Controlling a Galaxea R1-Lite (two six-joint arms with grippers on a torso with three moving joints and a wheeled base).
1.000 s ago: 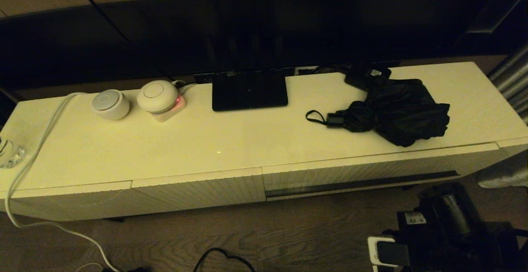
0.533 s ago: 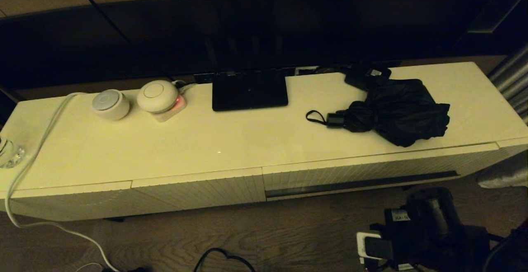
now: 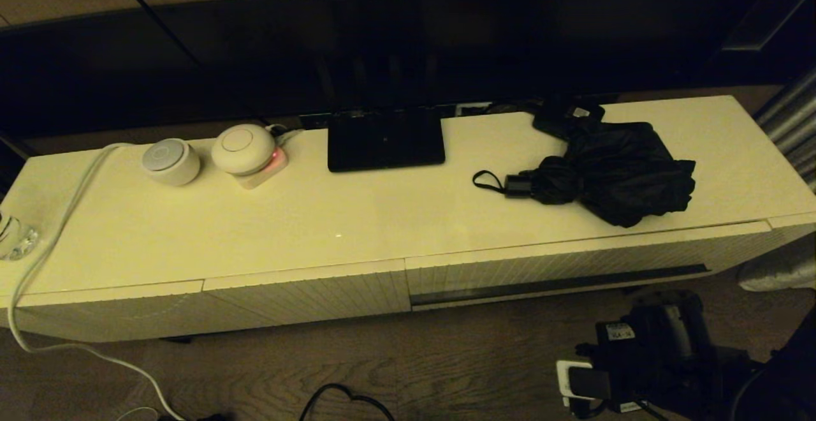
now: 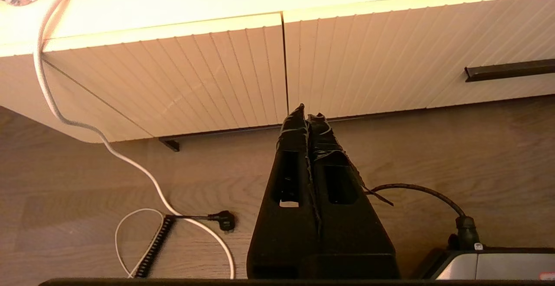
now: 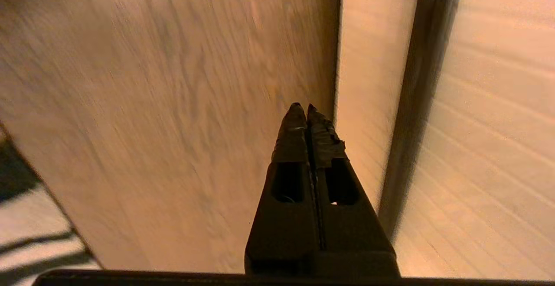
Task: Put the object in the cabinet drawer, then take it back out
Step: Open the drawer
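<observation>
Nearest the robot was a dark wood-grain floor (image 3: pixel 446 363). A black cable (image 3: pixel 344 398) looped on it at the near edge, and a white cord (image 3: pixel 70 344) trailed across it at the left and climbed over the cabinet's left end.

The right arm (image 3: pixel 663 351) sat low over the floor at the near right, in front of the cabinet. In its wrist view the right gripper (image 5: pixel 302 108) had its fingers pressed together, holding nothing, tips over floor beside the drawer's dark slot (image 5: pixel 416 104). The left gripper (image 4: pixel 305 112) showed only in its own wrist view: fingers together, empty, low over the floor and pointing at the seam between two ribbed fronts.

Next came the cabinet (image 3: pixel 319 229), long, low, cream, glossy-topped. The drawer (image 3: pixel 574 268) occupied its right half, shut, slot along the lower edge. A narrower ribbed front (image 3: pixel 306 293) sat to its left.

On the top, right of centre, lay the umbrella (image 3: pixel 612 175), fabric loosely bunched, handle and loop pointing left, directly above the drawer. A black box (image 3: pixel 567 118) touched its far side. A black plate (image 3: pixel 386 140) lay mid-top at the back. Farther left stood two round white devices (image 3: pixel 207 153), one with a red light. A clear glass item (image 3: pixel 16 239) sat at the far-left edge.

Behind ran a dark screen (image 3: pixel 408 44), with brown wall above.
</observation>
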